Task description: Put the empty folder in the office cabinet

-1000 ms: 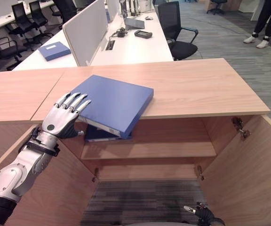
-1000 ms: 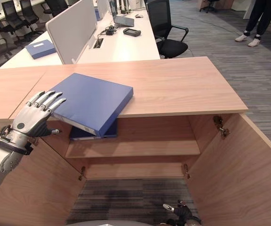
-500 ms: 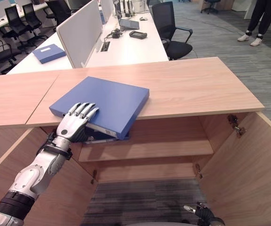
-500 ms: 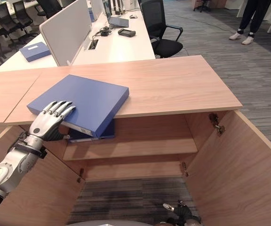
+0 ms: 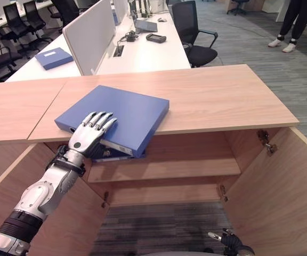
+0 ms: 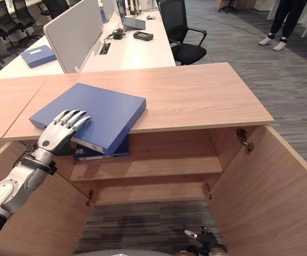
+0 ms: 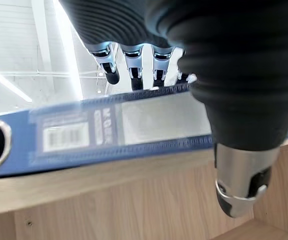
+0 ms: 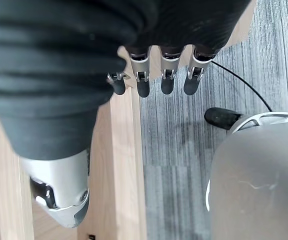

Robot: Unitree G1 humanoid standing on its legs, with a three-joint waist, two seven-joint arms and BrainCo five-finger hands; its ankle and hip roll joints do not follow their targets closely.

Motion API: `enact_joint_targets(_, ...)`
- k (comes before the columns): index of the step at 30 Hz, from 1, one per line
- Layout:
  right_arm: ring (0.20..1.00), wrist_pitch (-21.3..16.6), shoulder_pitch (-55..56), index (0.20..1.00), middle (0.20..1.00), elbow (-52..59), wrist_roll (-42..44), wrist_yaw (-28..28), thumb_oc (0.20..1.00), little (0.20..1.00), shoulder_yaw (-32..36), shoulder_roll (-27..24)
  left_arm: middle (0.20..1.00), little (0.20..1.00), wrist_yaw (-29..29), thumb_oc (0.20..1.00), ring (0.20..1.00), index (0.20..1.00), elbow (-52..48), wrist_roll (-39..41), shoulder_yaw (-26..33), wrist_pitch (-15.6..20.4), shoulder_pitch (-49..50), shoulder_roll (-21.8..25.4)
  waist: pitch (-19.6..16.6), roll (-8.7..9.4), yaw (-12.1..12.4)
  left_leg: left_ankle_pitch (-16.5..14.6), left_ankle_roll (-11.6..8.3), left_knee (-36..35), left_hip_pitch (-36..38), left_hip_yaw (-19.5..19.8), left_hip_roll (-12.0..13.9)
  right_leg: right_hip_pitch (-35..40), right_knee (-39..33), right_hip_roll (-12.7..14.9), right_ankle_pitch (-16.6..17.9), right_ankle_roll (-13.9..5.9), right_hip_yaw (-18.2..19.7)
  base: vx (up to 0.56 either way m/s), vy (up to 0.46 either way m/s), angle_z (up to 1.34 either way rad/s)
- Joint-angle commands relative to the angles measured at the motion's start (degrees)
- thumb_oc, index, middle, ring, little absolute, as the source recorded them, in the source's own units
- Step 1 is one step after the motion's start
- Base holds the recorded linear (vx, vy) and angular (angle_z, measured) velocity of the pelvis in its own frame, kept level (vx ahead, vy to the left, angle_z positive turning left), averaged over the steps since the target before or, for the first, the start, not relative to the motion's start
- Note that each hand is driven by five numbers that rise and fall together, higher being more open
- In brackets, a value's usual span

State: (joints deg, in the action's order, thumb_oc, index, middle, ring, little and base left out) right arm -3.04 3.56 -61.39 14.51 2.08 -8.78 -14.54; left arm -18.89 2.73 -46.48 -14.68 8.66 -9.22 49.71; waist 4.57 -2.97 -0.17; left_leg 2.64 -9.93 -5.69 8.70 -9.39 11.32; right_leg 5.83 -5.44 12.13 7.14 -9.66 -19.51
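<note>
Second folder [image 5: 108,155] inside open cabinet [image 5: 185,160]

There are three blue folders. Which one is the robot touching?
The big blue folder on top of the cabinet; the left robot hand rests on it. Another folder lies on the shelf inside, and the far folder sits on the white desk.

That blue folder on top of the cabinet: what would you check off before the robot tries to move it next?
1. Left hand on the blue folder: ok, fingers lie straight on the cover, thumb below the near edge.
2. Firm grip: not ok, fingers not curled round it.
3. Folder support: ok, but its near corner juts over the cabinet top.
4. Cabinet doors open: ok.
5. Shelf room: ok, though another folder lies at its left end.
6. Right hand out of the way: ok, low by the floor.
</note>
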Motion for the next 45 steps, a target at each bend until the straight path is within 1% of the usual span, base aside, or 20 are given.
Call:
enact_joint_targets(1, 1.0, -0.31, -4.85, 1.0, 1.0, -1.57, -0.69, -0.04, 1.0, 1.0, 0.45, 0.63, 1.0, 1.0, -0.52, 1.0, 1.0, 1.0, 1.34, 0.36, -1.01, -0.98, -8.31, 2.82, 2.59, -0.08, -0.07, -4.35, -0.59, 0.69, 1.87, 2.35, -0.1, 4.08, 0.75, 0.14, -6.34, -3.16, -0.45, 0.0, 0.0, 0.0)
enact_joint_targets(12, 1.0, -0.24, -4.71, 1.0, 1.0, -1.89, -0.68, -0.01, 1.0, 1.0, 0.62, 0.84, 1.0, 1.0, -0.09, 1.0, 1.0, 1.0, 1.64, 0.37, -1.84, -1.0, -8.85, 2.63, 2.58, 0.01, -0.24, -4.37, -0.45, 0.69, 1.85, 2.4, -0.12, 3.96, 0.77, 0.22, -6.33, -3.14, -0.36, 0.0, 0.0, 0.0)
enact_joint_targets(25, 1.0, -0.24, -4.63, 1.0, 1.0, -2.11, -0.05, 0.21, 1.0, 1.0, 0.67, 1.29, 1.0, 1.0, 0.05, 1.0, 1.0, 1.0, 3.55, -0.2, -3.88, -1.26, -10.08, 0.62, 2.51, 0.12, -0.76, -4.53, -0.35, 0.69, 2.04, 1.84, -0.23, 3.79, 0.55, 0.38, -6.18, -3.35, 0.12, 0.0, 0.0, -0.01)
enact_joint_targets(26, 1.0, -0.21, -4.69, 1.0, 1.0, -2.22, 0.01, 0.26, 1.0, 1.0, 0.67, 1.26, 0.598, 0.598, 0.1, 0.598, 0.598, 0.598, 3.61, -0.15, -3.96, -1.26, -10.14, 0.53, 2.5, 0.09, -0.77, -4.53, -0.38, 0.69, 2.04, 1.79, -0.21, 3.75, 0.49, 0.44, -6.12, -3.36, 0.14, -0.01, 0.005, -0.05)
enact_joint_targets(27, 1.0, -0.21, -4.7, 1.0, 1.0, -2.23, 0.02, 0.26, 1.0, 1.0, 0.68, 1.25, 0.426, 0.426, 0.09, 0.426, 0.426, 0.426, 3.63, -0.14, -3.98, -1.26, -10.16, 0.52, 2.49, 0.09, -0.75, -4.53, -0.38, 0.69, 2.03, 1.77, -0.2, 3.73, 0.48, 0.44, -6.11, -3.36, 0.16, -0.01, 0.001, -0.07)
enact_joint_targets(28, 1.0, -0.19, -4.67, 1.0, 1.0, -2.37, 0.03, 0.27, 1.0, 1.0, 0.72, 1.28, 0.2, 0.2, 0.13, 0.2, 0.2, 0.2, 3.66, -0.15, -3.99, -1.23, -10.13, 0.5, 2.46, 0.09, -0.68, -4.54, -0.37, 0.69, 2.03, 1.72, -0.21, 3.67, 0.47, 0.46, -6.08, -3.37, 0.19, -0.01, 0.001, -0.09)
enact_joint_targets(45, 1.0, -0.16, -4.85, 1.0, 1.0, -2.37, 0.47, 0.66, 1.0, 1.0, 0.99, 1.57, 0.2, 0.2, -0.34, 0.2, 0.2, 0.2, 3.95, 0.33, -3.43, -1.71, -9.31, -0.31, 2.35, 0.27, -0.59, -4.43, -0.42, 0.69, 2.02, 1.69, -0.06, 3.75, 0.64, 0.16, -6.2, -3.17, 0.21, 0.0, -0.001, -0.01)
